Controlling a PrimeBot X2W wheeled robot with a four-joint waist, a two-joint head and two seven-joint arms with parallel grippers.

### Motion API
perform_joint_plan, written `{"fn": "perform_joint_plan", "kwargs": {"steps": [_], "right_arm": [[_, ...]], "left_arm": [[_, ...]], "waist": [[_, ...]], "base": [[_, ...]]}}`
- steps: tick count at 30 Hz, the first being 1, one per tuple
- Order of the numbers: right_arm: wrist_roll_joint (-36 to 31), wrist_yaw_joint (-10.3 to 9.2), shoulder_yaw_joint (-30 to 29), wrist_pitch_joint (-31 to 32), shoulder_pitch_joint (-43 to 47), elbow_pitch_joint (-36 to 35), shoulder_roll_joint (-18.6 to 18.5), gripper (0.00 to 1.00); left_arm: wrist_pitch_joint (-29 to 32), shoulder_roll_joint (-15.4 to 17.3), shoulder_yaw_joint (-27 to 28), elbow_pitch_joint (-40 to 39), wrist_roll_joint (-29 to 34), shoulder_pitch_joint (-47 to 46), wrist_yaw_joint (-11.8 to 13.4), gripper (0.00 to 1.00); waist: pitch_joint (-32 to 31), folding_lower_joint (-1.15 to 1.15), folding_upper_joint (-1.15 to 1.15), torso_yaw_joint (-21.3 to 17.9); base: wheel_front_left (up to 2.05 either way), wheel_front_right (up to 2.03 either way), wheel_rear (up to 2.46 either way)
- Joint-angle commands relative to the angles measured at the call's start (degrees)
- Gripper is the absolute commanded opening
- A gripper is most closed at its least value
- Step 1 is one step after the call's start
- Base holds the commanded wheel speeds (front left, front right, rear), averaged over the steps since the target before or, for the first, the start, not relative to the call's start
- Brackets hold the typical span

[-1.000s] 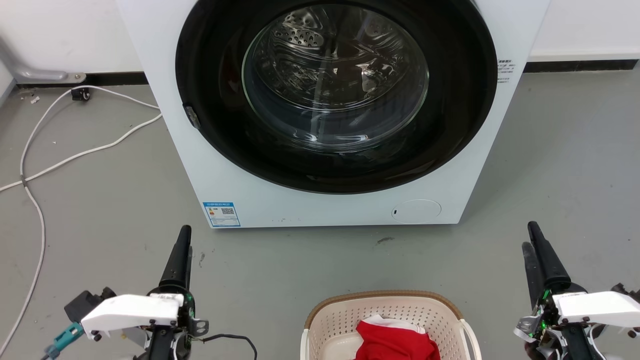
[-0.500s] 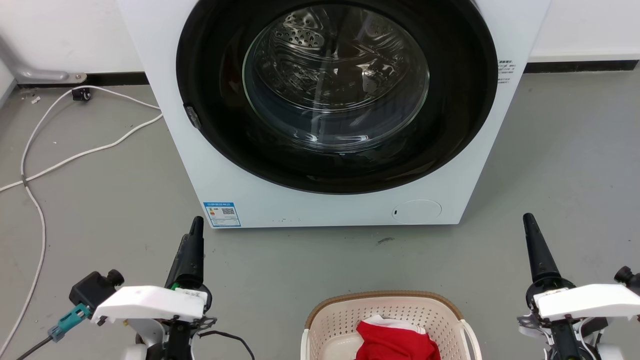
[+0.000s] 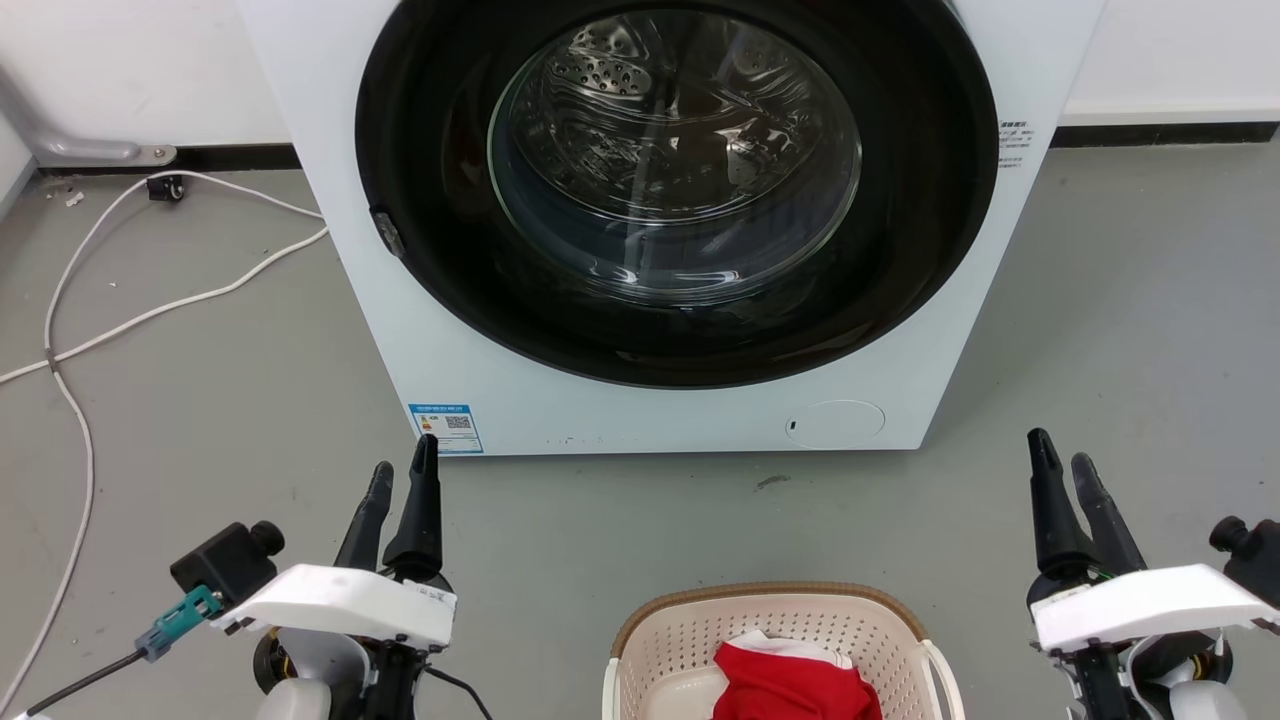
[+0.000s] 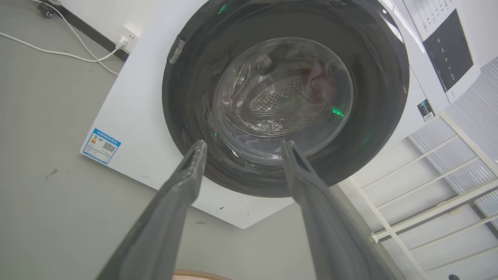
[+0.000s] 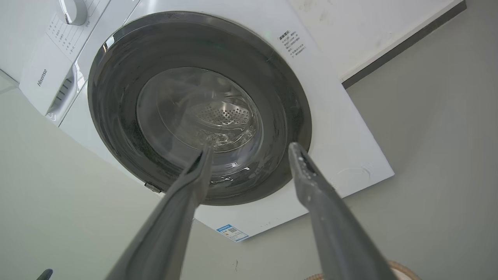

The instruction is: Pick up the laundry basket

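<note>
Jaws both parted, empty, flanking the laundry basket (image 3: 690,625), well clear. I'd lower each onto a white handle (image 3: 941,672) (washer (image 3: 660,420) close ahead), close together, lift level.

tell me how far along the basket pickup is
Done: nothing; the cream perforated plastic laundry basket with brown rim sits on the grey floor. In hand: the left gripper and right gripper are open, out to either side, apart from it. Left: reach its white side handles, grip, lift.
</note>
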Motion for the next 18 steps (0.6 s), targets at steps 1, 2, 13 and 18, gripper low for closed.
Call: {"fn": "perform_joint_plan", "kwargs": {"steps": [1, 2, 13, 18], "right_arm": [[-2.8, 0.0, 0.2, -0.6, -0.3, -0.5, 0.0, 1.0], [-4.0, 0.0, 0.2, -0.7, -0.3, -0.4, 0.0, 1.0], [-14.1, 0.0, 0.6, -1.0, 0.2, -0.3, 0.0, 1.0], [-17.4, 0.0, 0.6, -0.8, 0.3, -0.5, 0.0, 1.0]], "left_arm": [[-0.6, 0.2, -0.3, -0.4, 2.4, -1.6, 0.2, 1.0], [-0.8, 0.2, -0.4, -0.4, 3.4, -1.6, 0.3, 1.0], [-2.7, 0.2, -1.6, -0.1, 12.2, -1.9, 0.7, 1.0], [-3.3, 0.2, -1.9, 0.2, 15.1, -2.1, 0.8, 1.0]], "waist": [[0.0, 0.0, 0.0, 0.0], [0.0, 0.0, 0.0, 0.0], [-0.1, 0.0, 0.0, 0.2], [-0.1, 0.0, 0.0, 0.2]], "base": [[0.0, 0.0, 0.0], [0.0, 0.0, 0.0], [0.0, 0.0, 0.0], [0.0, 0.0, 0.0]]}}
